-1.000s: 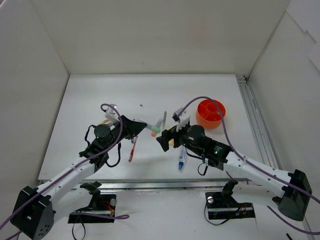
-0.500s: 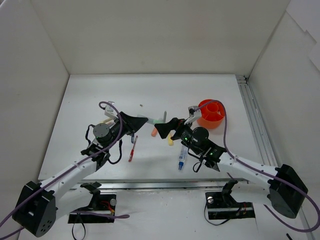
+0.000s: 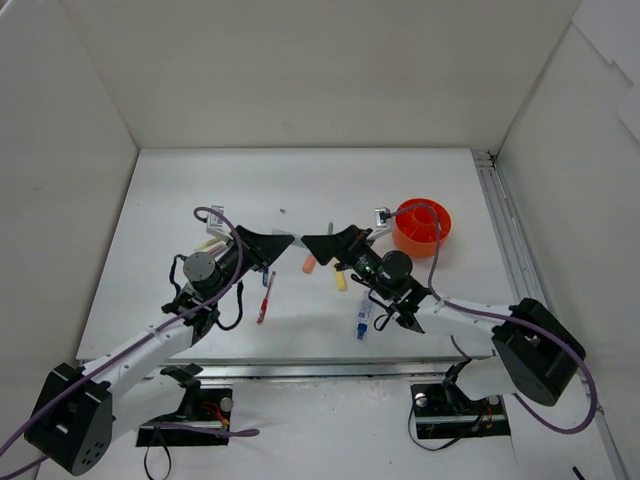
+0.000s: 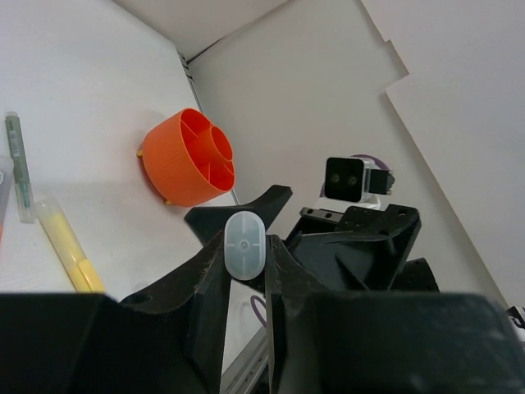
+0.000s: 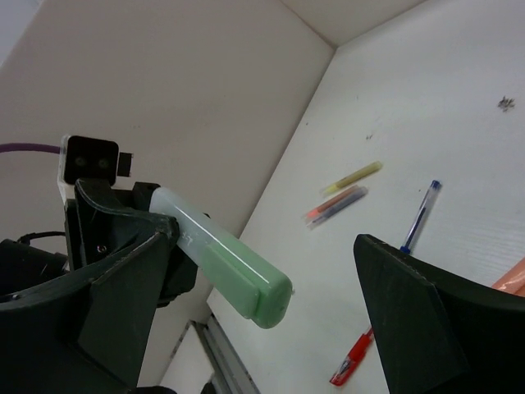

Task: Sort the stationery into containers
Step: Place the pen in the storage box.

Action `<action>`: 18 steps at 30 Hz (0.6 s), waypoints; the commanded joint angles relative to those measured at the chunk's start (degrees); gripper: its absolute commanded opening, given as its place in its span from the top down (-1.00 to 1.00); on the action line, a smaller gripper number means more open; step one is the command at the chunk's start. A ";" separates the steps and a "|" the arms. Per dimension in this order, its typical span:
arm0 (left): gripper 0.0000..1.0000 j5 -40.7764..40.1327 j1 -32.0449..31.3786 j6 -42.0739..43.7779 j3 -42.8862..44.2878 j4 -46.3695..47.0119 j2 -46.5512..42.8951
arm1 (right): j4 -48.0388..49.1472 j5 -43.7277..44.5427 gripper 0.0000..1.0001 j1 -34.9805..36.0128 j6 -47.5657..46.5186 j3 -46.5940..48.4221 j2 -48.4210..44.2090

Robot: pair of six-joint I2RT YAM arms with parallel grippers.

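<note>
My left gripper (image 3: 287,240) is shut on a green-capped marker with a clear body (image 5: 234,267) and holds it above the table. In the left wrist view the marker's pale end (image 4: 244,243) is pinched between the fingers. My right gripper (image 3: 309,242) is open, and its jaws stand on either side of the green cap without touching it (image 5: 271,320). The orange cup (image 3: 422,227) with inner dividers stands at the right; it also shows in the left wrist view (image 4: 190,158). On the table lie an orange marker (image 3: 309,264), a yellow marker (image 3: 341,280), a red pen (image 3: 266,296) and a blue-capped clear pen (image 3: 362,322).
More stationery lies at the left behind my left arm: a yellow marker (image 5: 353,176), an orange and a grey marker side by side (image 5: 336,205), and a blue pen (image 5: 420,215). White walls enclose the table. A metal rail (image 3: 510,250) runs along the right edge.
My left gripper has lifted the green marker. My right gripper has swung left and up, away from the table, until its open jaws flank the marker's cap.
</note>
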 commanded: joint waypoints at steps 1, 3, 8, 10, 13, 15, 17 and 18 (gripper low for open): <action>1.00 0.20 0.48 -0.67 2.26 6.45 -0.87 | 11.33 -4.88 -0.84 -0.24 3.88 3.44 2.45; 1.00 -0.07 0.48 -0.49 1.91 6.43 -1.13 | 13.26 -4.80 -0.70 -0.42 4.50 3.00 3.42; 1.00 -0.51 0.48 -0.49 1.99 5.12 -1.92 | 18.18 -4.71 -0.48 -0.77 4.06 1.94 4.39; 1.00 -0.16 0.48 -0.58 1.82 5.99 -1.92 | 21.50 -4.79 -0.45 -0.68 3.89 1.68 5.18; 1.00 0.02 0.48 -1.28 1.03 6.52 -2.01 | 26.60 -5.76 -0.33 -1.20 3.80 1.33 7.11; 1.00 0.10 0.48 -1.55 0.94 6.26 -2.18 | 29.43 -7.78 -0.24 -1.82 3.62 1.50 8.69; 1.00 0.19 0.48 -1.63 0.59 6.26 -2.10 | 30.76 -8.74 -0.11 -2.17 4.06 2.20 9.49; 1.00 0.28 0.48 -1.63 0.59 6.78 -2.19 | 30.67 -9.01 -0.08 -2.26 4.23 2.38 9.75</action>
